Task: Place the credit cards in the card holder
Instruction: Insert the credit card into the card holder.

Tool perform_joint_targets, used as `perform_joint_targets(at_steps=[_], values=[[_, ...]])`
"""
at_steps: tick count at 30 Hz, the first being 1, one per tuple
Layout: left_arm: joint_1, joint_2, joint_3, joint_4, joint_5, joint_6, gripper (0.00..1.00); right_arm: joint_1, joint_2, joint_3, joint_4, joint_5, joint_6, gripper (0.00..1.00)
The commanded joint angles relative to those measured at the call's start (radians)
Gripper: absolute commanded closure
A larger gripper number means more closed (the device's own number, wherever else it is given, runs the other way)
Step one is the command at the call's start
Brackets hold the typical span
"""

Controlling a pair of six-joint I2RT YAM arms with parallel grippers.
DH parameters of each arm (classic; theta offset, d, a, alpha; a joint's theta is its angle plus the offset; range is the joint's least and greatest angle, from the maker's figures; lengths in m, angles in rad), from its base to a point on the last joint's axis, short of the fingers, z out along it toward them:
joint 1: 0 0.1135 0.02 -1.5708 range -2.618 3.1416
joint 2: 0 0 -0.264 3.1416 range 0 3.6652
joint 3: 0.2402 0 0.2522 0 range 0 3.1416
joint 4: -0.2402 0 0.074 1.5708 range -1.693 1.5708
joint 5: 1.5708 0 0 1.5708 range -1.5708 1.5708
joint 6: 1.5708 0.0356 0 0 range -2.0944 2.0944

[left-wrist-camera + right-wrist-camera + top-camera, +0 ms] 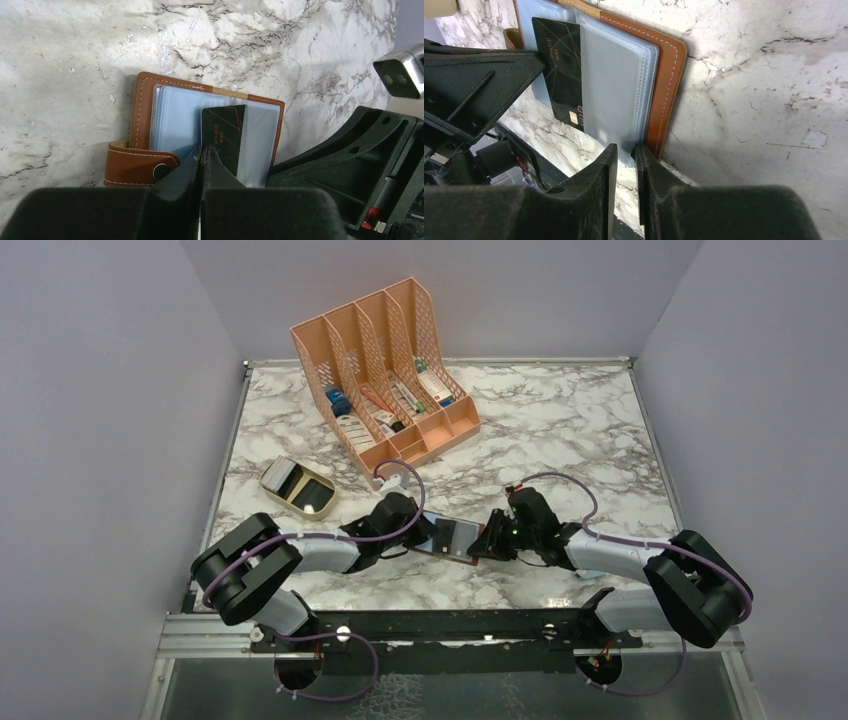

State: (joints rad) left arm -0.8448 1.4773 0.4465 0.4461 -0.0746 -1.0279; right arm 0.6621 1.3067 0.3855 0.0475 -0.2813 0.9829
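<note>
The card holder (470, 540) lies open on the marble between my two grippers, its brown cover (145, 110) (669, 75) framing pale blue clear sleeves. A black credit card (225, 135) (561, 70) with thin gold lines lies on the sleeves, one long side tucked under a translucent sleeve. My left gripper (425, 536) (205, 150) is shut, its tips against the card's near edge beside the snap tab (140, 167). My right gripper (488, 540) (626, 150) stands at the holder's opposite end with a narrow gap between its jaws. The sleeves' corner reaches the mouth of that gap.
A peach slotted desk organizer (385, 370) holding small items stands at the back. A tan oval case (298, 486) lies behind the left arm. The right arm's black body (350, 165) crowds the holder's right side; the left arm (474, 85) crowds the other.
</note>
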Motion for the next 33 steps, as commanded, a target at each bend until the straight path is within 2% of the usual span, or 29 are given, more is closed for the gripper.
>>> perform_joint_targets(at_steps=[1,4,7,13,21,26,28,31,33], values=[[-0.006,-0.03,0.006,-0.06,0.049,0.054,1.0,0.007,0.009,-0.002,-0.043,0.022,-0.003,0.79],[-0.005,-0.029,0.06,-0.166,0.056,0.113,1.0,0.006,0.004,0.002,-0.053,0.031,-0.007,0.79],[-0.005,-0.03,0.088,-0.205,0.066,0.149,1.0,0.007,0.003,0.006,-0.059,0.037,-0.011,0.79],[-0.004,0.005,0.11,-0.161,0.117,0.151,1.0,0.007,0.022,0.017,-0.044,0.022,-0.025,0.79],[-0.009,0.087,0.137,-0.091,0.185,0.077,1.0,0.007,0.043,0.054,-0.055,0.014,-0.058,0.79],[-0.01,0.06,0.139,-0.08,0.209,0.063,0.79,0.007,0.024,0.066,-0.089,0.017,-0.069,0.78],[-0.007,0.013,0.135,-0.092,0.196,0.066,0.75,0.006,0.006,0.07,-0.11,0.024,-0.083,0.75],[-0.008,-0.06,0.146,-0.183,0.133,0.055,0.6,0.007,-0.028,0.075,-0.133,0.026,-0.106,0.68],[-0.008,-0.098,0.158,-0.264,0.095,0.068,0.54,0.007,-0.05,0.076,-0.139,0.024,-0.115,0.62]])
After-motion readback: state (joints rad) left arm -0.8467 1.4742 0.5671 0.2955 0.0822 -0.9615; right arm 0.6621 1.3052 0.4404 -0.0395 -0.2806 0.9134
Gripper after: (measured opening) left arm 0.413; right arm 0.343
